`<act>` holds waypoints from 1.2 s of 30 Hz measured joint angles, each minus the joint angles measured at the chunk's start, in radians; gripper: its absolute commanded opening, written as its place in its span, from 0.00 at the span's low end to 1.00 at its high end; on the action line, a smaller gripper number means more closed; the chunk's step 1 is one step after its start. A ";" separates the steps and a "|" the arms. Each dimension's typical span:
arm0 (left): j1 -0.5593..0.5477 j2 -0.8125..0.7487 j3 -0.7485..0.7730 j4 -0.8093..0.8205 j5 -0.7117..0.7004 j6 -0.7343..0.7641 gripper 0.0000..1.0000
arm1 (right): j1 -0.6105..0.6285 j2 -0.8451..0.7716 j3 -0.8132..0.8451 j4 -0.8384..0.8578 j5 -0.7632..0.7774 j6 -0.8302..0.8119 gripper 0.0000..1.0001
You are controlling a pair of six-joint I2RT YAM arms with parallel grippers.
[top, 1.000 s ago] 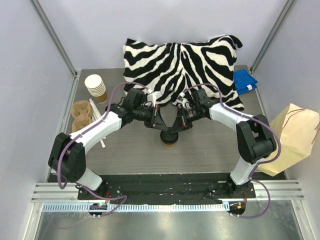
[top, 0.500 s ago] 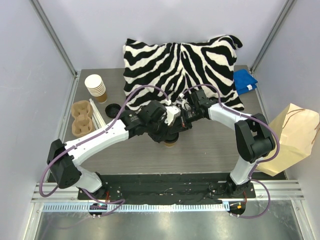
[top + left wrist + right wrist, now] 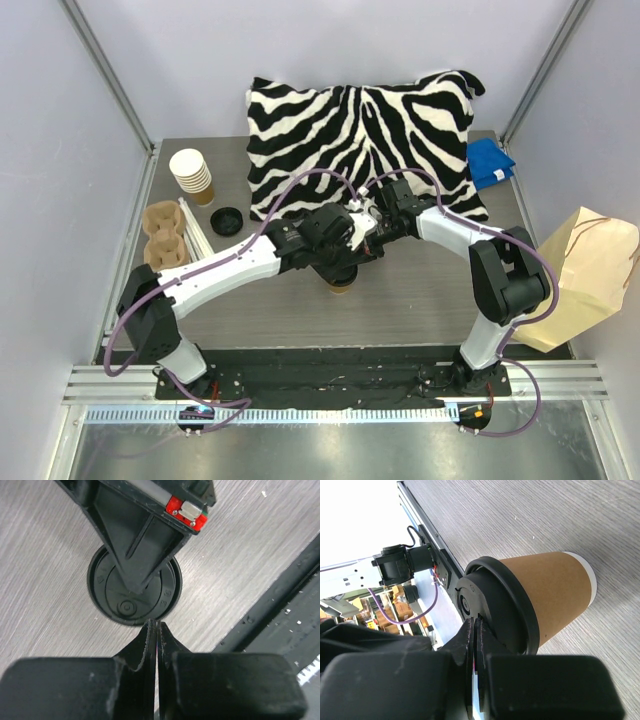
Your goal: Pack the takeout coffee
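Note:
The takeout coffee stands upright at mid-table, a brown paper cup with a black lid. In the top view both wrists hang over it and hide most of it. My right gripper is shut, with its tips resting on top of the lid. The left wrist view shows that gripper as a black wedge pointing down onto the lid's middle. My left gripper is shut with nothing in it, above the lid's near rim.
A kraft paper bag lies at the right edge. A zebra pillow fills the back, with a blue cloth beside it. At left are stacked unlidded cups, a loose black lid and a cardboard carrier.
My left arm has swung in from the left and now hangs over the cup beside the right gripper. The right arm and the cup have stayed put.

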 measured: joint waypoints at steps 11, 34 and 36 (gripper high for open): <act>-0.001 0.060 -0.179 0.059 0.006 0.000 0.00 | -0.003 0.013 0.002 0.001 -0.019 0.002 0.01; 0.038 0.005 -0.070 0.049 0.069 0.004 0.16 | -0.002 0.013 0.005 -0.002 -0.019 -0.001 0.01; 0.038 0.018 -0.124 0.064 0.063 0.010 0.14 | -0.002 0.015 0.005 -0.002 -0.020 -0.001 0.01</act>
